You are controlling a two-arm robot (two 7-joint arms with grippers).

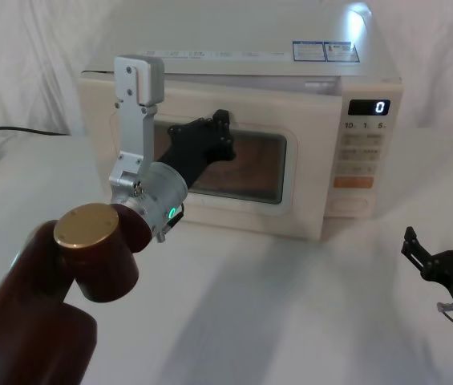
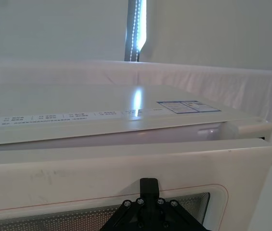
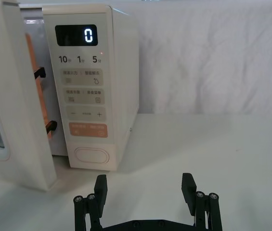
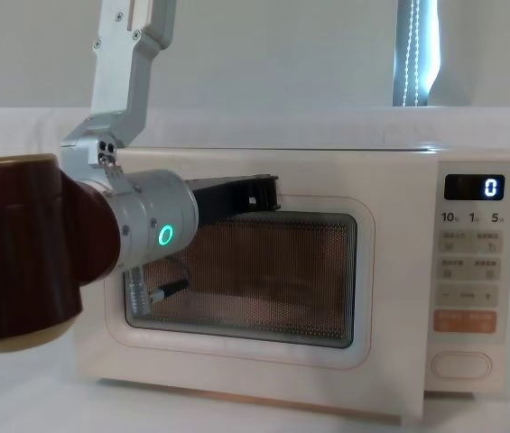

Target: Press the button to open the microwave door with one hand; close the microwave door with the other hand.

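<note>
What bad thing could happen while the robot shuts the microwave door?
The microwave door is ajar, and the left tool is at its window, so a weak push might leave the latch hooks unlatched. A hard push could slide the microwave backward. The right tool sits open, low before the button.

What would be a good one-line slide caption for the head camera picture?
Left gripper pressed against the slightly ajar microwave door, right gripper open and waiting low beside the microwave.

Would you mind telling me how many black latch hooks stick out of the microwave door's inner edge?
2. On the ajar cream microwave door, one black latch hook sits level with the timer labels; the second black hook sits lower, level with the orange key. Others may be hidden.
</note>
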